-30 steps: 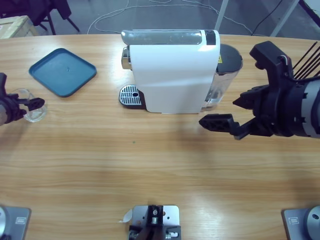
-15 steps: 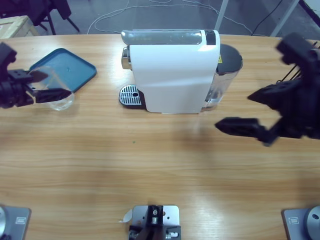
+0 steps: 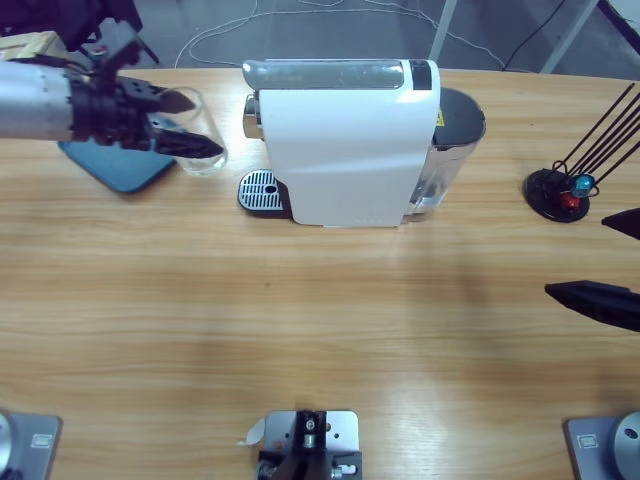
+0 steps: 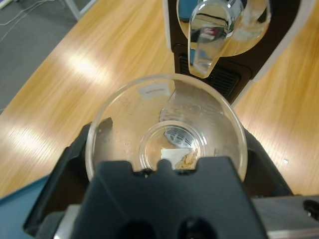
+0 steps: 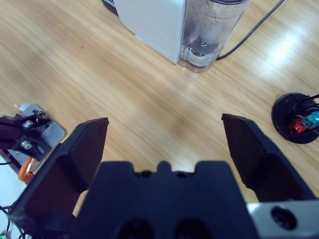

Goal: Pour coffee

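My left gripper [image 3: 192, 126] is shut on a clear glass cup [image 3: 203, 147], held above the table just left of the white coffee machine [image 3: 345, 150]. Beside the cup sits the machine's round drip grate [image 3: 261, 189]. In the left wrist view the cup [image 4: 149, 109] fills the space between my jaws, and I look down into it. The chrome spout [image 4: 208, 35] and the dark grate [image 4: 219, 77] lie right ahead of it. My right gripper [image 3: 612, 262] is at the table's right edge, open and holding nothing. Its wrist view shows the right gripper [image 5: 167, 144] over bare wood.
A blue tray [image 3: 118, 167] lies at the back left, partly under my left arm. The machine's clear water tank [image 3: 452, 135] stands on its right side. A black capsule stand [image 3: 558, 192] with thin rods and coloured capsules sits at the right, and shows as the capsule stand [image 5: 297, 118] in the right wrist view.
My left arm has carried the glass cup from the left edge, past the blue tray, to beside the machine's grate. My right arm has pulled back to the right edge, uncovering the capsule stand.
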